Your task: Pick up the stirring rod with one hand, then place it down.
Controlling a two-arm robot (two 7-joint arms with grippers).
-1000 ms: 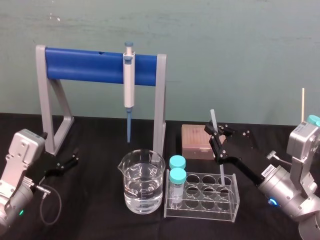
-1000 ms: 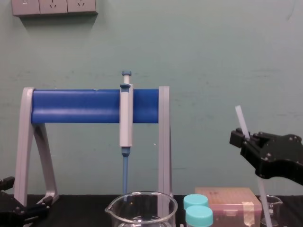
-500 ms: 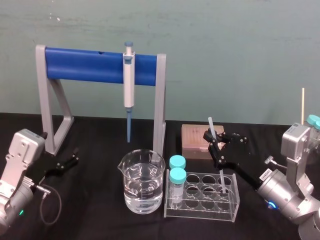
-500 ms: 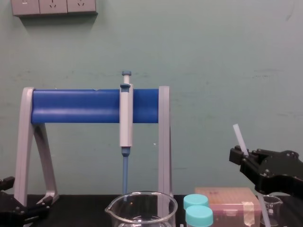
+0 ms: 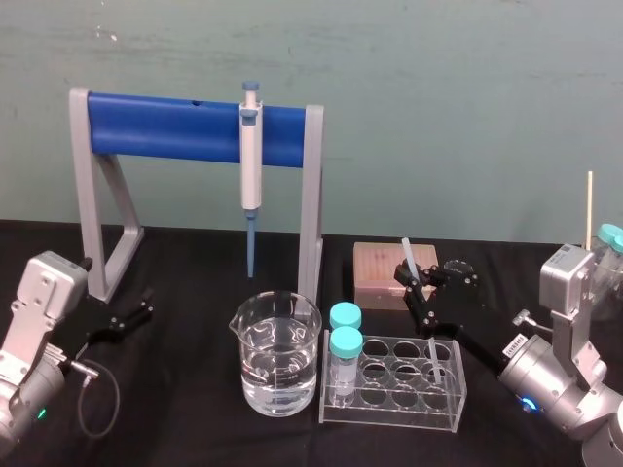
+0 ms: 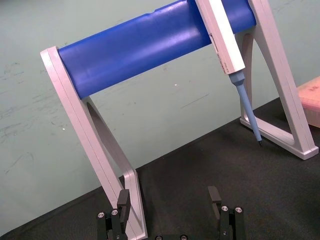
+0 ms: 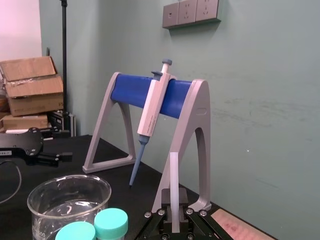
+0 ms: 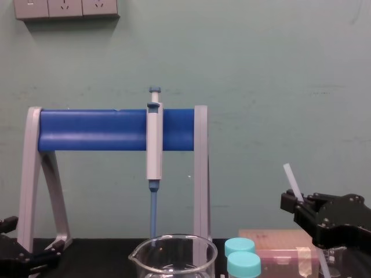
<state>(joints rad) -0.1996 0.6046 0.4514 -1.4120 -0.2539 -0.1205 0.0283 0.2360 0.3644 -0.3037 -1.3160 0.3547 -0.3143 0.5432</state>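
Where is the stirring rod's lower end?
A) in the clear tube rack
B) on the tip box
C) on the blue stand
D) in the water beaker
A: the right pincer holds the stirring rod tilted, its lower end down in a hole of the clear tube rack; the left pincer sits idle at the left.

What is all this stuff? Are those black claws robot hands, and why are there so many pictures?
Yes! It is a robot with two arms. The pictures come from cameras on its head, its chest and each wrist. On the black table stand a glass beaker of clear liquid, a clear rack with two capped tubes, a tan box, and a stand with a pipette hanging from its blue bar. The right gripper has its fingers closed on the stirring rod, a thin white stick whose lower end reaches into the rack. The left gripper sits open by the stand's foot.
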